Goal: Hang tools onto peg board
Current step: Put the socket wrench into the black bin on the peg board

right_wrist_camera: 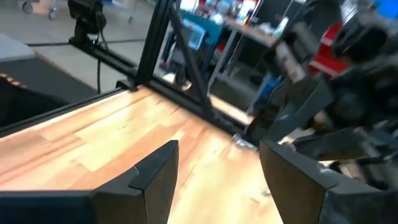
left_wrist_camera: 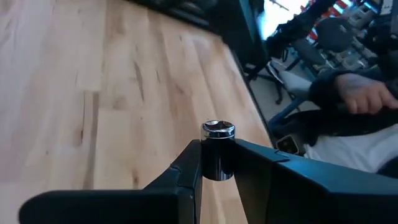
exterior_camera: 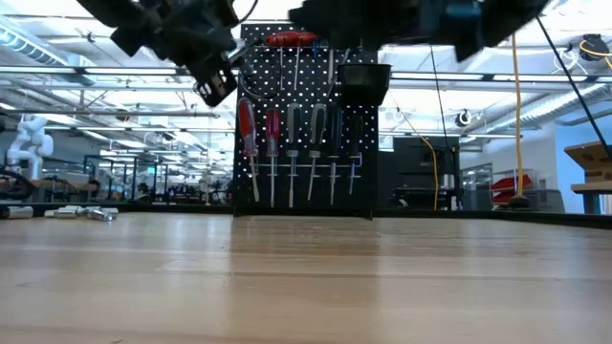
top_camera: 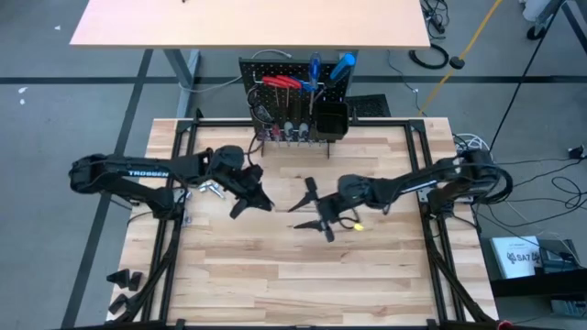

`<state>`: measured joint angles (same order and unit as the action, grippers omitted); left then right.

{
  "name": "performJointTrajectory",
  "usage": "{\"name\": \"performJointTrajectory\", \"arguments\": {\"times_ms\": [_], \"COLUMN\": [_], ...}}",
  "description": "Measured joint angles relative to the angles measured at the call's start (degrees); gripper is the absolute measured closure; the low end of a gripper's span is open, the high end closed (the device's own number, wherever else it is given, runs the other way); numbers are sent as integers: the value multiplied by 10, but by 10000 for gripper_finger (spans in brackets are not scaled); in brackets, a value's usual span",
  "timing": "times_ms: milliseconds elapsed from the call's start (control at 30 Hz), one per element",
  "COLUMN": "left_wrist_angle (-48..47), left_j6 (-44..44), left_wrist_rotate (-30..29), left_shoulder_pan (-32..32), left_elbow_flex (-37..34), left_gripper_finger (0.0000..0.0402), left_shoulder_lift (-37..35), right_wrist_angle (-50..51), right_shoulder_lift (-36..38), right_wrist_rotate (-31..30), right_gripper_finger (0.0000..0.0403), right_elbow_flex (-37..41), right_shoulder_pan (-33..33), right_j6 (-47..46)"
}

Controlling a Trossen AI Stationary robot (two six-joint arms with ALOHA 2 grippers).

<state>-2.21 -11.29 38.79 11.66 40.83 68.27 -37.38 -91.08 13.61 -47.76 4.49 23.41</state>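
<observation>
The peg board (top_camera: pixel 261 69) stands upright at the table's far edge, with red-, blue- and black-handled tools (exterior_camera: pixel 287 143) hanging on it and a black bin (top_camera: pixel 330 119) on its right side. My left gripper (top_camera: pixel 257 203) hovers left of the table's middle, shut on a small shiny metal socket (left_wrist_camera: pixel 217 132). My right gripper (top_camera: pixel 314 213) hovers just right of it, open, with nothing between its fingers (right_wrist_camera: pixel 158 165). In the low view both arms are high above the tabletop, the left gripper (exterior_camera: pixel 212 81) in front of the board's left edge. My left gripper pinches the socket's round side wall (left_wrist_camera: pixel 217 167) between its two fingers. The socket's chrome end (left_wrist_camera: pixel 217 129) sticks out past the fingertips. It is lifted clear of the table.
A few small silver pieces (top_camera: pixel 211 188) lie on the table by the left arm, also seen low at the left (exterior_camera: pixel 86 212). A small yellow thing (top_camera: pixel 358 226) is attached to the right arm. A person's hand (left_wrist_camera: pixel 364 93) shows beyond the table. Bare wood fills the near half.
</observation>
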Motion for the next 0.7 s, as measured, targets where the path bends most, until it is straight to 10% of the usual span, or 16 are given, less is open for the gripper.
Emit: {"name": "performJointTrajectory", "arguments": {"times_ms": [700], "left_wrist_angle": [71], "left_j6": [-19], "left_wrist_rotate": [-79], "left_shoulder_pan": [-122], "left_elbow_flex": [0], "left_gripper_finger": [333], "left_shoulder_lift": [76], "right_wrist_angle": [218], "right_shoulder_lift": [-117], "right_wrist_rotate": [-4], "right_gripper_finger": [190], "right_elbow_flex": [-182], "right_shoulder_pan": [20], "right_j6": [3]}}
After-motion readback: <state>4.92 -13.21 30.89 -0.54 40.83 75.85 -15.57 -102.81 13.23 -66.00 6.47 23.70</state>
